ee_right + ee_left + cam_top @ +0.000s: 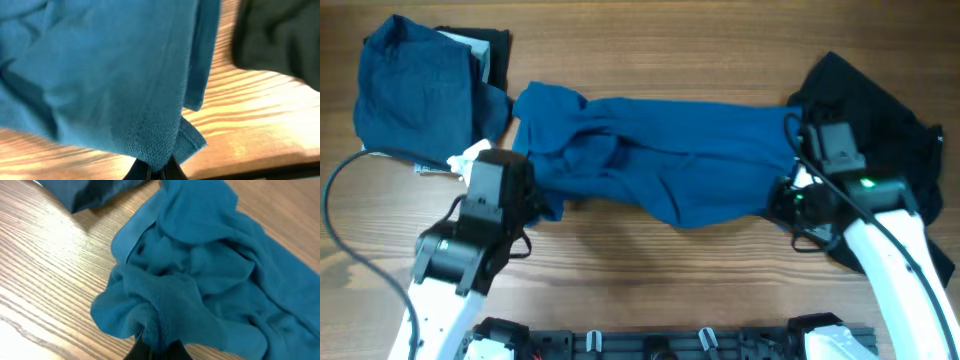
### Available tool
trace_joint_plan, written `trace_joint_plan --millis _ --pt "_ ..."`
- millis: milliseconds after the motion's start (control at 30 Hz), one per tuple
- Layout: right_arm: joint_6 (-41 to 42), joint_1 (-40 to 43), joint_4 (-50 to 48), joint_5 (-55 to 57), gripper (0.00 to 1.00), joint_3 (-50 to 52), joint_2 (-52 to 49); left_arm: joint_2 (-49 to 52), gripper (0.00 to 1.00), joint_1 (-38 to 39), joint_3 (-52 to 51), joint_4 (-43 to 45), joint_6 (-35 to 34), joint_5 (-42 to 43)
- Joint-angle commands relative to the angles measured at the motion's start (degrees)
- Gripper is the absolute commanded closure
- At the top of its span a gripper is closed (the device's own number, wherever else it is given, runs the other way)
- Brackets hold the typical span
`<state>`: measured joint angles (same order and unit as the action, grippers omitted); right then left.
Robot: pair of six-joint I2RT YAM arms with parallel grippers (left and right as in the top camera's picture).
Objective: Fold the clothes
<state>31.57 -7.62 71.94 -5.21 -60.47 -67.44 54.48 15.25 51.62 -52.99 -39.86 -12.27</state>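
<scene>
**Both arms pinch the ends of the blue shirt**

The left fingers (144, 352) are closed on a bunched fold at one end of the blue shirt (660, 150); in the left wrist view the cloth wells up out of them in thick wrinkles. The right fingers (175, 174) are clamped on the knitted hem at the shirt's other end, with a small corner of the edge sticking out beside them.

From overhead, the shirt lies crumpled lengthwise across the middle of the wooden worktop (650, 290), stretched between the two arms. Its right end touches or overlaps a black garment (870, 110) spread at the worktop's right edge, partly beneath the right arm. Near its left end sits a folded darker blue garment (415, 85) in the far left corner, resting on another black piece (498, 48). A white scrap (470, 157) shows at that pile's near edge, possibly a tag or paper; any print on it is too small to read. A green light (867, 183) glows on the right arm.
</scene>
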Motion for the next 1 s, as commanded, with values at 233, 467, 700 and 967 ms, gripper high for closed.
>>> trace_joint_plan --millis 233,467,700,967 --pt "-9.1 13.7 5.0 -1.4 0.96 -0.8 10.5 -5.6 0.96 -0.3 1.4 -3.2 3.7 -0.5" --pt "-10.6 14.8 2.1 1.0 0.96 -0.8 5.6 2.0 0.96 -0.4 1.4 0.2 5.9 -2.8" --pt "-13.5 20.6 -3.9 -1.1 0.96 -0.8 -2.6 13.4 0.96 -0.4 1.4 14.2 8.2 -11.3" --pt "-17.6 28.2 -8.7 -3.1 0.96 -0.8 -11.0 20.7 0.96 -0.4 1.4 26.9 14.5 -15.9"
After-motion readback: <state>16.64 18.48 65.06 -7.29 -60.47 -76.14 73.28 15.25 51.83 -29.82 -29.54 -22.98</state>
